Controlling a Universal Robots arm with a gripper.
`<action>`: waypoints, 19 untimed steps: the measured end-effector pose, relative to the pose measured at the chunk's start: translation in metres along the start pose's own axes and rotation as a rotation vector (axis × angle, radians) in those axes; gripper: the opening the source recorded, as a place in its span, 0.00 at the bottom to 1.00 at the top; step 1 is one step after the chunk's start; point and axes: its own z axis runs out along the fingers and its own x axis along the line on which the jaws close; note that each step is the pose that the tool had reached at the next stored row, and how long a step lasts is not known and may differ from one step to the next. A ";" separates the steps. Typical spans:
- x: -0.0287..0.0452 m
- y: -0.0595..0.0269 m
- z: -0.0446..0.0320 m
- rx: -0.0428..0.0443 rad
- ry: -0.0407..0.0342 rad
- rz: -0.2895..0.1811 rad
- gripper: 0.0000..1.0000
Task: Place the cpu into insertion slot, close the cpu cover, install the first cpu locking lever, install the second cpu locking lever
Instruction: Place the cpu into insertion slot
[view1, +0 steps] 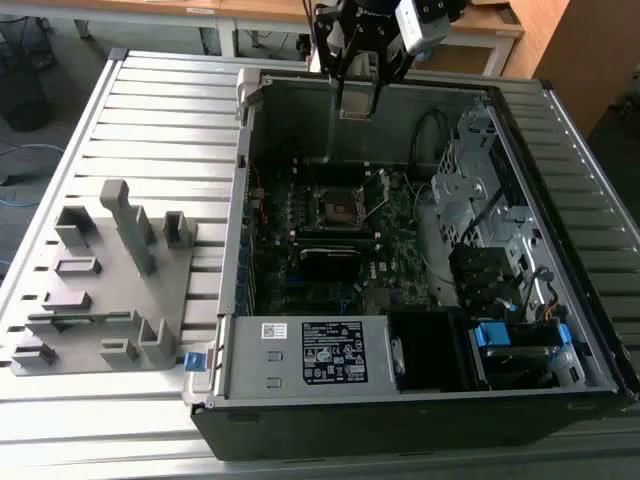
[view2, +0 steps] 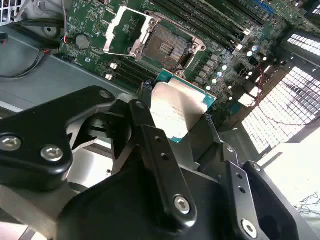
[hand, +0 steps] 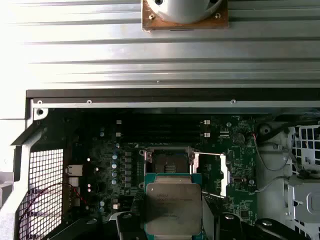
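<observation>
Jaws clamped on the cpu (hand: 172, 207), held clear of the bare insertion slot (hand: 167, 162), cpu cover (hand: 224, 175) raised

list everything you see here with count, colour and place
cpu: 1, silver-grey, held in the gripper, not yet seated
insertion slot: 1, black, open, on the motherboard
cpu cover: 1, silvery, raised beside the insertion slot
motherboard: 1, green, inside the computer case
computer case: 1, grey, open, on the table
fixture tray: 1, grey, exterior view's left of the computer case
table: 1, silver slats, under everything
gripper: 1, black, shut on the cpu
</observation>
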 end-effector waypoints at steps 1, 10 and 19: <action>0.0000 0.0000 0.0000 0.0000 0.0000 0.000 0.54; 0.0000 -0.0001 0.0007 0.0001 0.0001 0.000 0.54; 0.0000 -0.0002 0.0018 0.0000 0.0000 0.000 0.54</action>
